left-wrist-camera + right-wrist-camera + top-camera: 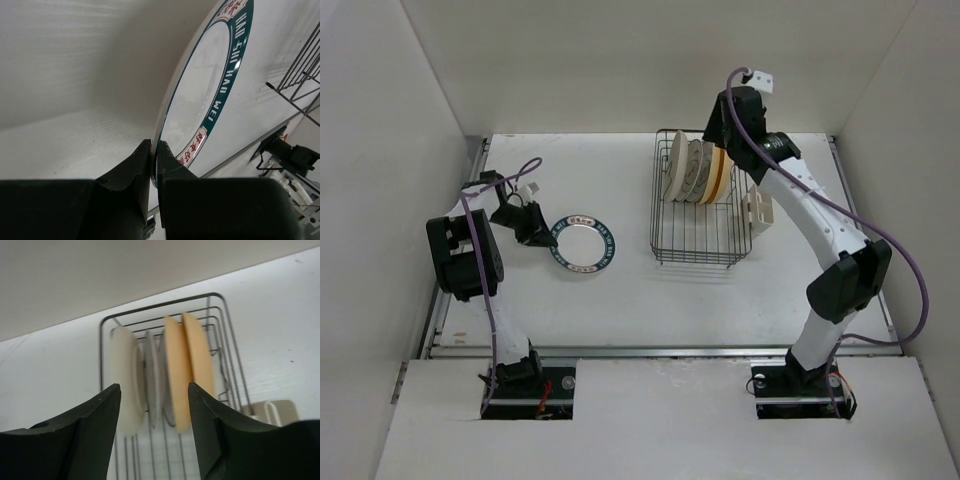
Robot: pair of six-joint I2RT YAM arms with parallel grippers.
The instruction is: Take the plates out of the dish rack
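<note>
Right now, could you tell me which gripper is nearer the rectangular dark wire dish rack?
Right. The right gripper hangs open above the rack; the left gripper, left of it, grips the teal-rimmed round plate.

A robotics lab test cell: bare white walls (650,60) box in a white surface (620,300), and two cabled robot arms (815,220) are bolted at its near edge

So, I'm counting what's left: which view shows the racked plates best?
Right wrist: the plates stand edge-on with gaps, straight ahead between the open fingers. Top external shows them bunched beside the right arm; left wrist shows none, just rack wires.
</note>
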